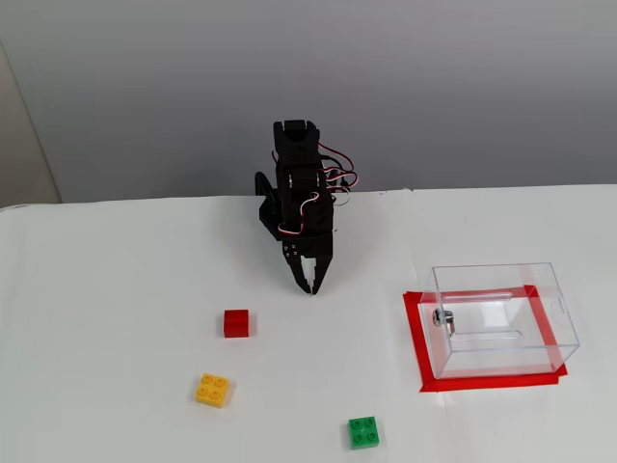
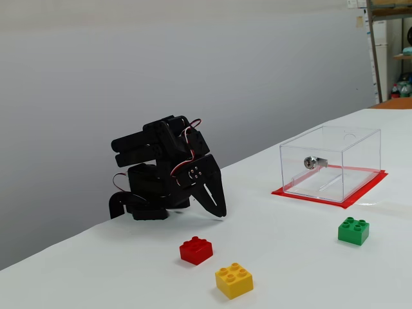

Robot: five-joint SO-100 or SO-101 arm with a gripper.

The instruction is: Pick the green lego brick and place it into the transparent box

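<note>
The green lego brick (image 1: pixel 363 432) (image 2: pixel 353 231) lies on the white table near the front, studs up. The transparent box (image 1: pixel 501 318) (image 2: pixel 331 162) stands on a red taped rectangle at the right, with a small metal fitting on its left wall. It looks empty. My black gripper (image 1: pixel 310 285) (image 2: pixel 221 213) is folded down by the arm's base at the back, tips near the table, fingers together and holding nothing. It is well away from the green brick and the box.
A red brick (image 1: pixel 236 323) (image 2: pixel 196 250) and a yellow four-stud brick (image 1: pixel 213 390) (image 2: pixel 234 280) lie to the left of the green one. The table's far edge meets a grey wall behind the arm.
</note>
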